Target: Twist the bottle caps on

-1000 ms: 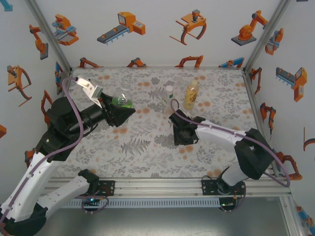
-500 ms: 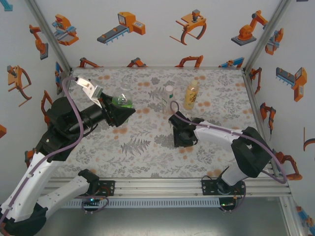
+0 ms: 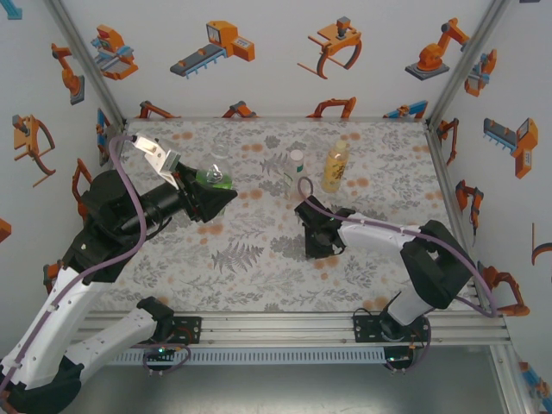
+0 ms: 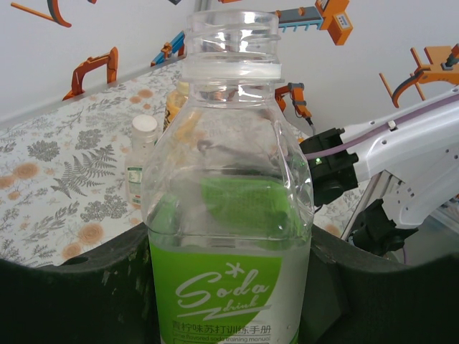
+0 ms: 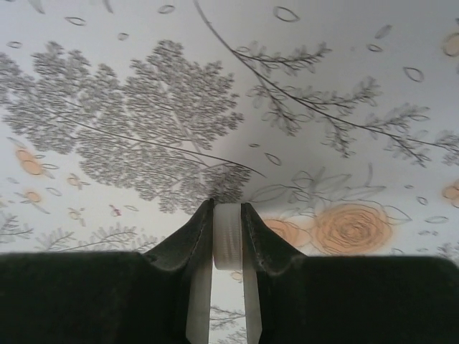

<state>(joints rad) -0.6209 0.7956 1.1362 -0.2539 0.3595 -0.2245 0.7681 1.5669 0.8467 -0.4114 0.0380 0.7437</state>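
Note:
My left gripper (image 3: 210, 195) is shut on a squat clear bottle with a green "Soda" label (image 4: 228, 215), held up off the table at the left; its threaded neck (image 4: 231, 32) is bare, with no cap on it. From above, the same bottle (image 3: 214, 179) shows green. My right gripper (image 3: 316, 242) is down at the table's middle, shut on a small white bottle cap (image 5: 228, 236) that stands on edge between the fingertips (image 5: 195, 233), just over the floral cloth.
A slim clear bottle with a white cap (image 3: 295, 172) and an amber bottle with a yellow label (image 3: 335, 166) stand upright at the back centre. The right arm (image 4: 401, 143) reaches across behind the held bottle. White walls enclose the floral table (image 3: 259, 267).
The right gripper's jaws have closed onto the white cap, and its arm has shifted slightly left. The left arm and its bottle have not moved.

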